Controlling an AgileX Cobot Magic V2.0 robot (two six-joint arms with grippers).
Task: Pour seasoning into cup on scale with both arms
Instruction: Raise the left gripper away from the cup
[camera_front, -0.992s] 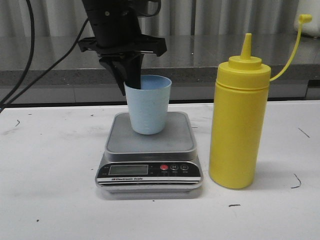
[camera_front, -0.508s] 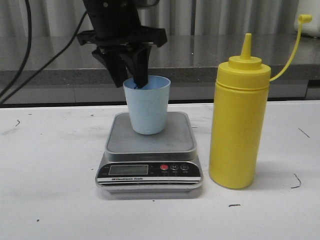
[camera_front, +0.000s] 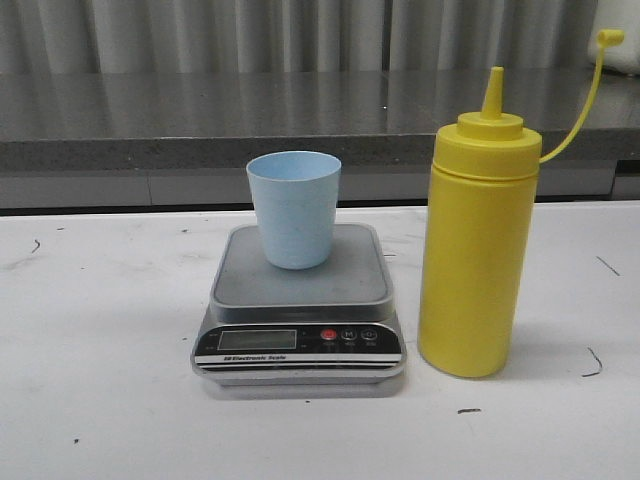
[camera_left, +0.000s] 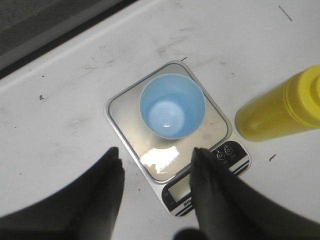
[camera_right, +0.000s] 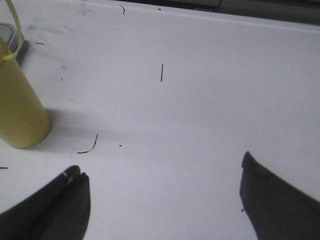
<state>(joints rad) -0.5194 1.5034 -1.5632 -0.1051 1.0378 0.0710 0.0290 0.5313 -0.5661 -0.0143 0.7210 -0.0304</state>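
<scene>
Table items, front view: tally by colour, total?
Yellow: 1, tall yellow plastic squeeze bottle
Light blue: 1, small light blue plastic cup
Silver-grey: 1, flat silver-grey digital scale
Total: 3

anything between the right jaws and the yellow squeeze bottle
Nothing visible: only bare white table lies between the open right gripper and the tall yellow plastic squeeze bottle, which stands upright beside the scale.

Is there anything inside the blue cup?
No, seen from above in the left wrist view, the cup on the scale shows only its bare blue bottom.
</scene>
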